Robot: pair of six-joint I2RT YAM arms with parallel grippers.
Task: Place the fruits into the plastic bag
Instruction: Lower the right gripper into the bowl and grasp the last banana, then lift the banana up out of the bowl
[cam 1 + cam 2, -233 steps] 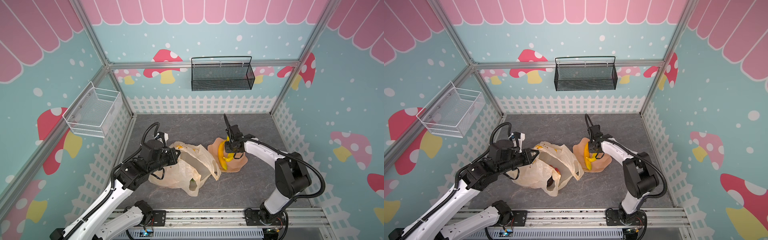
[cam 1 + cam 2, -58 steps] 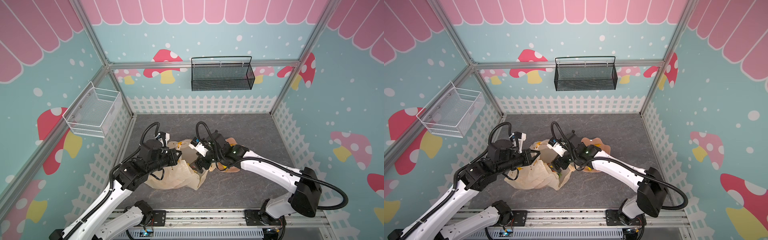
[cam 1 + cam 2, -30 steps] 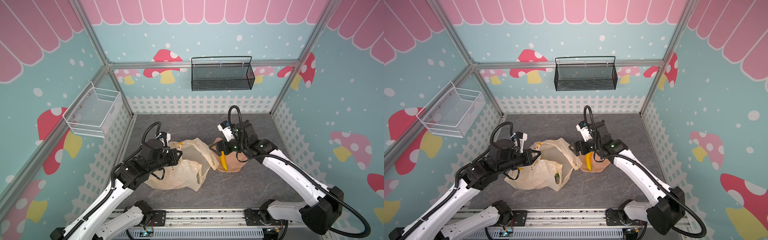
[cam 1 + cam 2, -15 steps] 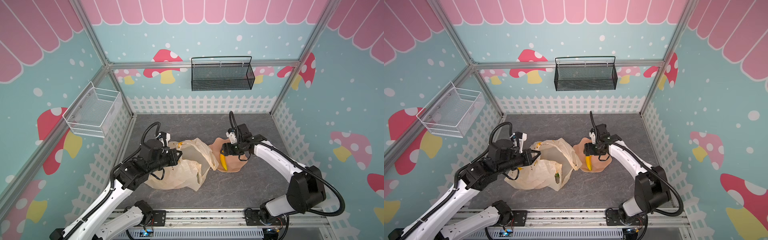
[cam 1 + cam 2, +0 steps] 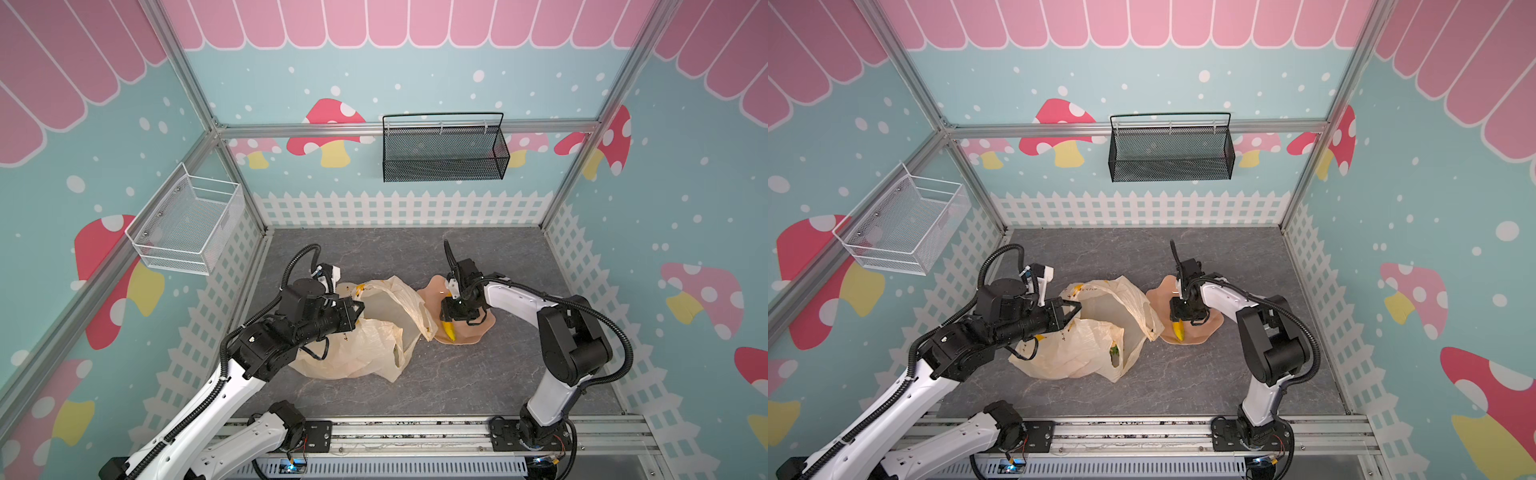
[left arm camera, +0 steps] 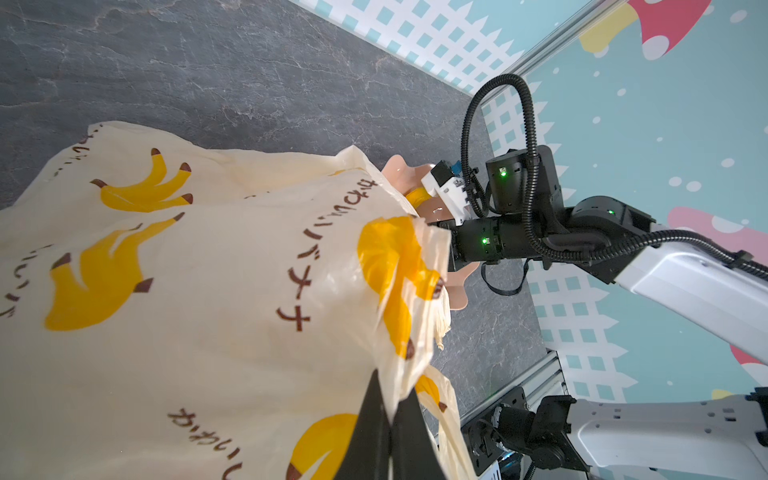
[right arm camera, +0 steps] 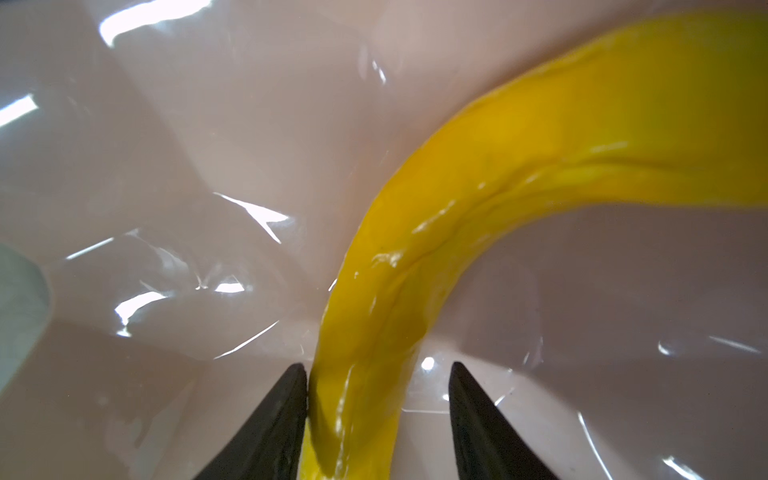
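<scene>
The cream plastic bag [image 5: 374,336] [image 5: 1084,345] [image 6: 208,270], printed with bananas, lies left of centre with its mouth held up. My left gripper [image 5: 360,306] [image 5: 1077,306] [image 6: 388,399] is shut on the bag's rim. Something small and green [image 5: 1113,351] shows inside the mouth. A yellow toy banana [image 5: 449,330] [image 5: 1178,331] [image 7: 498,166] lies on the pink plate [image 5: 478,328] [image 5: 1208,324] [image 7: 208,145]. My right gripper [image 5: 451,320] [image 5: 1177,318] [image 7: 376,365] is down on the plate astride the banana's middle, open. One finger touches it and a gap remains at the other.
A black mesh basket [image 5: 444,151] hangs on the back wall and a white wire basket [image 5: 187,224] on the left wall. White picket-fence walls close in the grey floor [image 5: 457,374]. A metal rail [image 5: 415,432] runs along the front edge.
My right arm has come back from the bag's mouth to the plate and lowered over the banana, its jaws narrowing. The left gripper has kept its hold on the bag.
</scene>
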